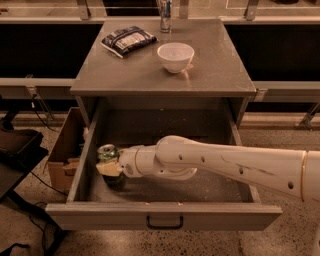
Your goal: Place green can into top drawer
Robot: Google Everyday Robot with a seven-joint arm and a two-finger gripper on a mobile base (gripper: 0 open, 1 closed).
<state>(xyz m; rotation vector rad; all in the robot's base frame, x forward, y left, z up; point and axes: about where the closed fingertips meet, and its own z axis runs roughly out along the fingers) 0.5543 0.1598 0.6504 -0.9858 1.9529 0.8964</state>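
The top drawer [165, 215] is pulled open, with a speckled floor and a dark bar handle on its front panel. The green can [107, 154] stands upright in the drawer's front left corner, silver top showing. My gripper [110, 167] reaches in from the right on a long white arm and is opening to let go of the green can, low in the drawer near the left wall. The can's lower part is hidden by the fingers and shadow.
On the cabinet top [215, 70] stand a white bowl [175, 56], a dark snack bag [127, 40] and a slim silver-blue can [165, 15] at the back. A cardboard box [62, 160] sits on the floor to the drawer's left.
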